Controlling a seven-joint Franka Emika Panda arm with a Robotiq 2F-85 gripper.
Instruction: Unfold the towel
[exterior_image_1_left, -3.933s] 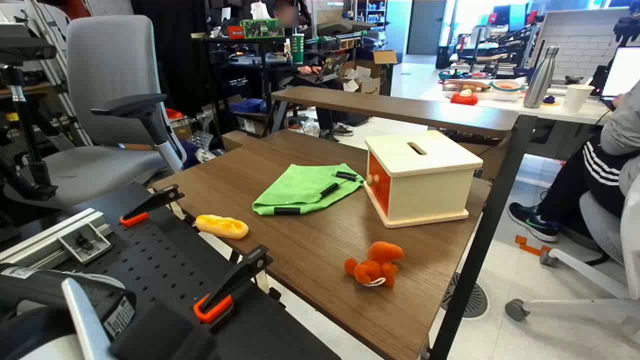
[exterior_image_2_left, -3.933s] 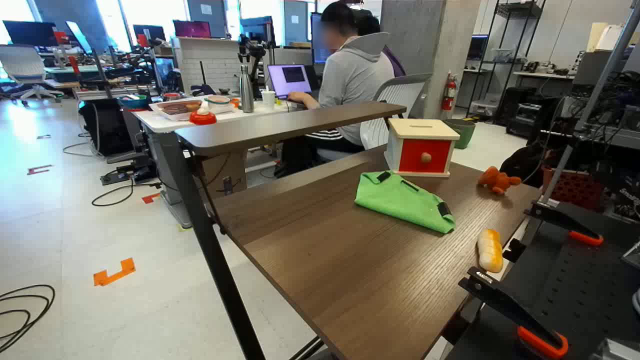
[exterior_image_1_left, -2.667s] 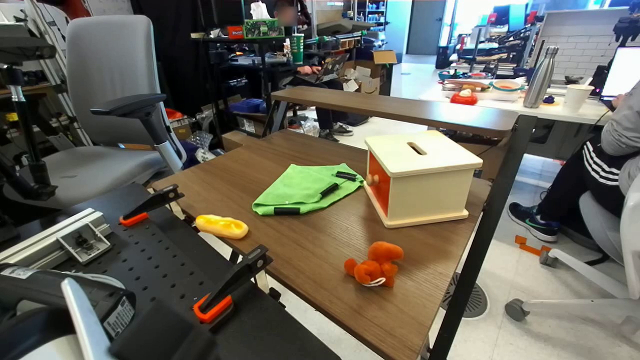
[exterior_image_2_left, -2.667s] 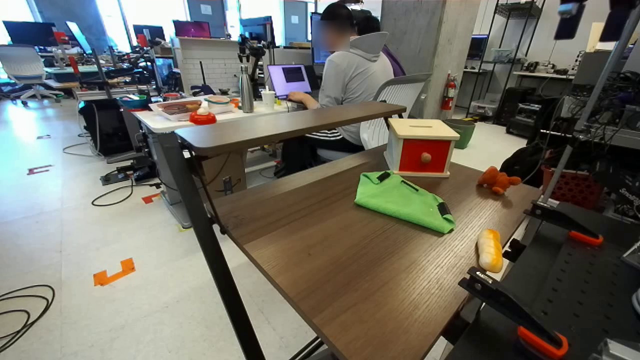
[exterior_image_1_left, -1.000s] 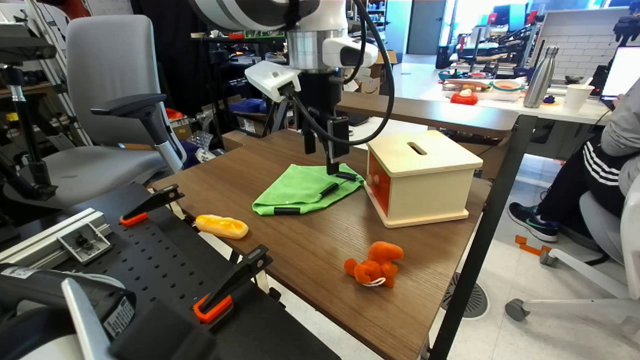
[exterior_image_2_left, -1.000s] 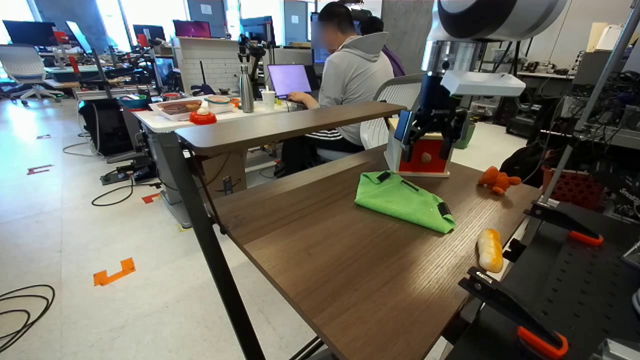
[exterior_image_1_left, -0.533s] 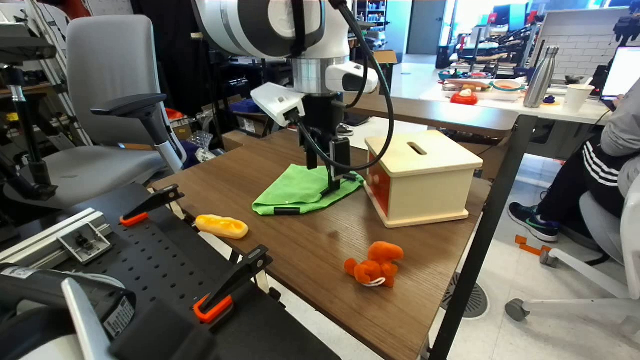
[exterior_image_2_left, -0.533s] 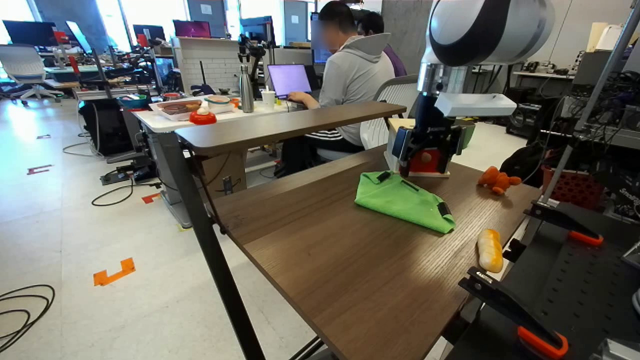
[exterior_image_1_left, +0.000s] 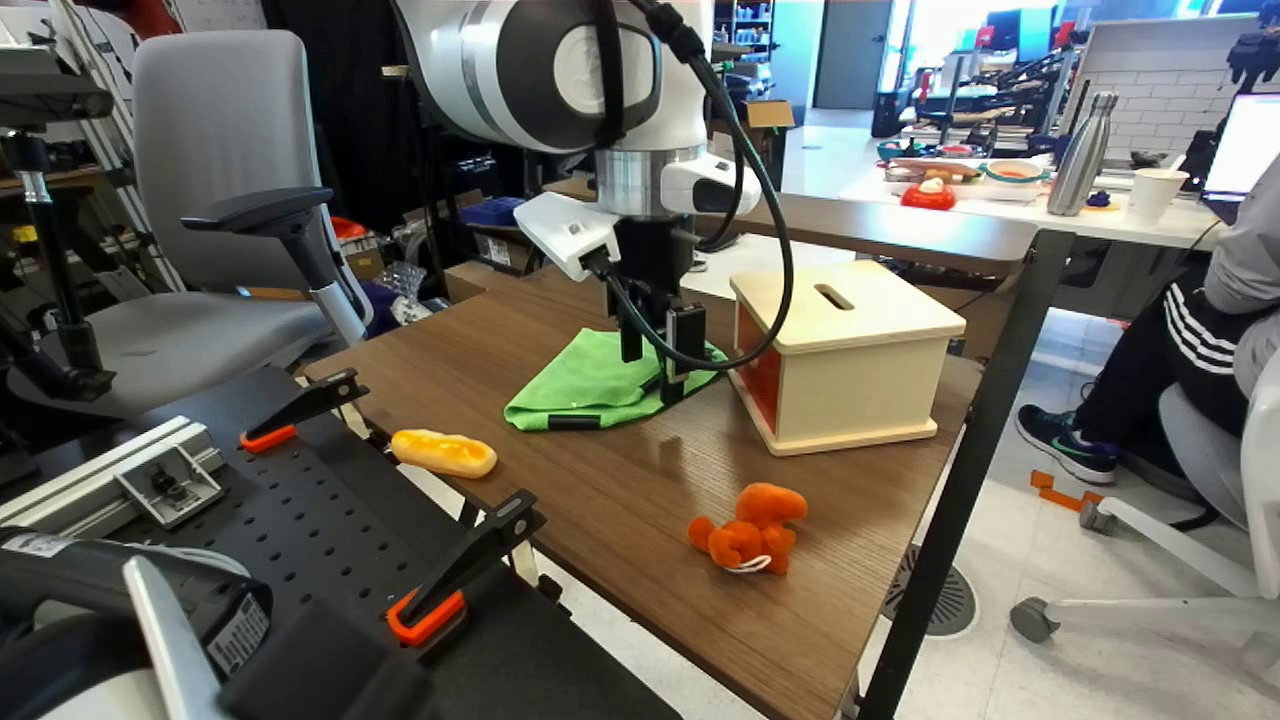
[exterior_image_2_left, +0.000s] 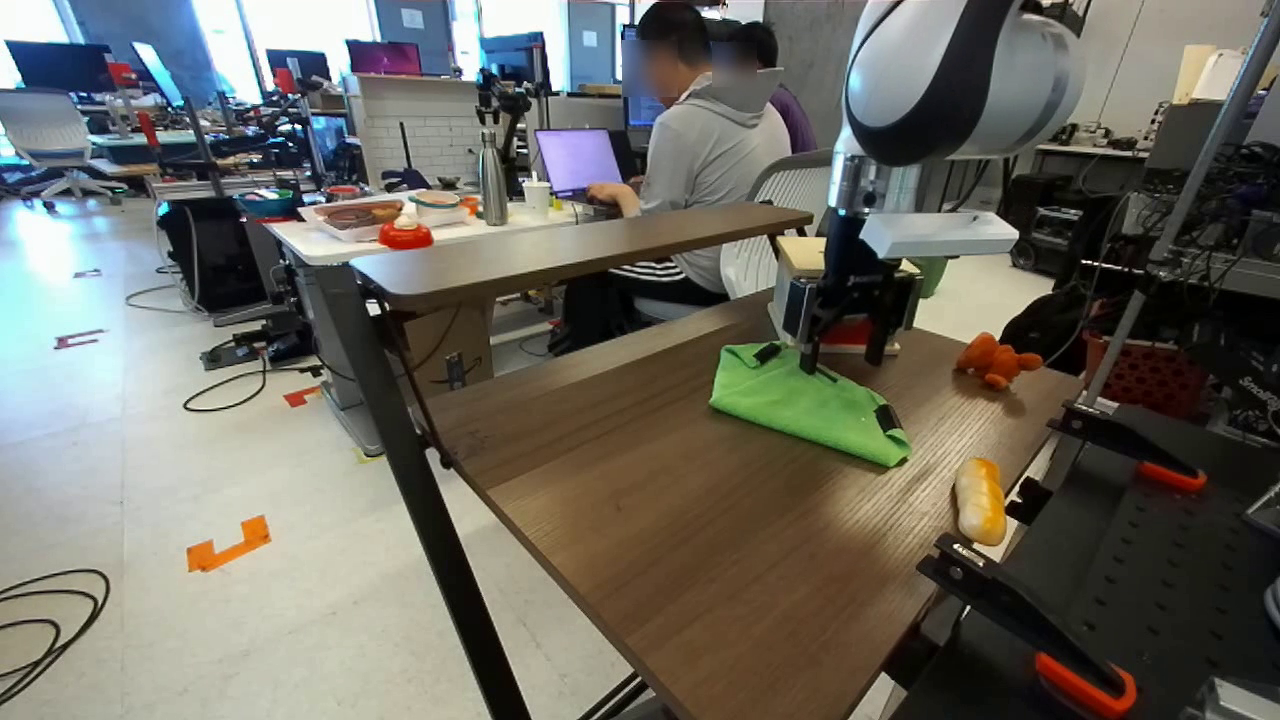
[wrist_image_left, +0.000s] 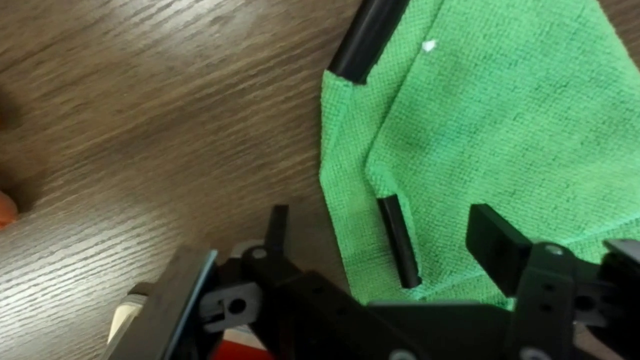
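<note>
The lime-green towel lies folded on the brown table, in both exterior views (exterior_image_1_left: 575, 375) (exterior_image_2_left: 800, 408) and the wrist view (wrist_image_left: 500, 140). Black strips sit along its edges; one thin black strip (wrist_image_left: 400, 242) is on a folded corner. My gripper (exterior_image_1_left: 651, 377) is open and points down over the towel's edge beside the box; it also shows in an exterior view (exterior_image_2_left: 843, 365). In the wrist view the open gripper (wrist_image_left: 378, 215) has the thin black strip between its fingers, one finger over bare table and one over cloth. I cannot tell whether the fingertips touch the cloth.
A pale wooden box (exterior_image_1_left: 860, 385) with a red front stands close beside the gripper. An orange plush toy (exterior_image_1_left: 755, 530) and a yellow bread-like toy (exterior_image_1_left: 443, 453) lie on the table. A raised shelf (exterior_image_1_left: 900, 235) runs along one table edge. Clamps (exterior_image_1_left: 465, 570) grip another edge.
The arm has come into view and lowered onto the towel's edge over the last second, with the gripper now starting to close. The towel, box and toys have not moved.
</note>
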